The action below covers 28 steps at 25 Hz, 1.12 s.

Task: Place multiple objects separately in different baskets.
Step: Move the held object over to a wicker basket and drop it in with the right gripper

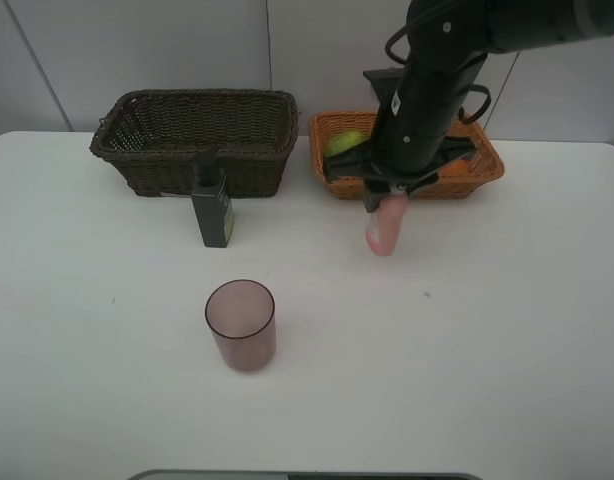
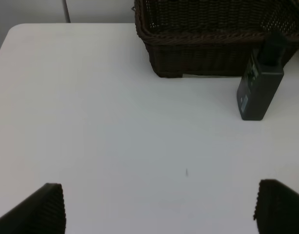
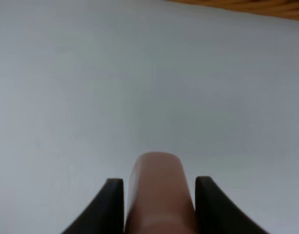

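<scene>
A slim pink bottle (image 3: 158, 195) is clamped between the jaws of the right gripper (image 1: 387, 200), hanging below them, with the shallow orange-tan wicker basket (image 1: 487, 165) just behind. A carry seems in hand; next it likely must be moved over the deeper dark brown wicker basket (image 1: 187, 170) and released. The jaws of the left gripper (image 2: 159, 207) are spread wide, empty.

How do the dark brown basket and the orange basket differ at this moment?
The dark brown basket is deeper-walled; the orange basket is shallower. The dark brown basket shows nothing inside, while the orange basket holds a green fruit. The right arm covers much of the orange basket, none of the dark brown basket. Both are rectangular woven wicker, side by side.
</scene>
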Each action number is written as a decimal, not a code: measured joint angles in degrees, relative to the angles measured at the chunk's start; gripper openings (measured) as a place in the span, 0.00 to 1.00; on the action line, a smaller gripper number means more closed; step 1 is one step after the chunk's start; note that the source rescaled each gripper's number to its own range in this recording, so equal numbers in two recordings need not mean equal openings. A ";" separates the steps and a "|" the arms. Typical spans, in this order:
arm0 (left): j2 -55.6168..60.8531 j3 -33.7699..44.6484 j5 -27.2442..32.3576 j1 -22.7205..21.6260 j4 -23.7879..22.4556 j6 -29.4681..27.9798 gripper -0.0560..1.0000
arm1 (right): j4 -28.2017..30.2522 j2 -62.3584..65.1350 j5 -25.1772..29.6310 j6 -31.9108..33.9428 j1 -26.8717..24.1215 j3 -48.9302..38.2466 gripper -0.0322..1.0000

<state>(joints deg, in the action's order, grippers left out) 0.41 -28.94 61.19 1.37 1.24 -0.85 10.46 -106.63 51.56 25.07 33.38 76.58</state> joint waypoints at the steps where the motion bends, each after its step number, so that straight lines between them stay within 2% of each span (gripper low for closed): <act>1: 0.00 0.00 0.00 0.00 0.00 0.00 1.00 | 0.00 0.00 0.60 -0.61 0.94 1.03 0.03; 11: 0.00 0.00 0.00 0.00 0.00 0.00 1.00 | 0.17 -4.38 6.19 -4.64 8.25 15.20 0.03; 19: 0.00 0.00 0.00 0.00 0.00 0.00 1.00 | 2.10 -5.38 6.18 -5.01 10.24 24.08 0.03; 23: 0.00 0.00 0.00 0.00 0.00 0.00 1.00 | 4.63 -5.44 0.24 -5.01 9.89 25.83 0.03; 28: 0.00 0.00 0.00 0.00 0.00 0.00 1.00 | 4.93 -6.54 -14.69 -5.01 8.02 26.25 0.03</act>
<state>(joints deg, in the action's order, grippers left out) 0.41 -28.94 61.19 1.37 1.24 -0.85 15.39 -113.17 36.88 20.06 41.40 102.83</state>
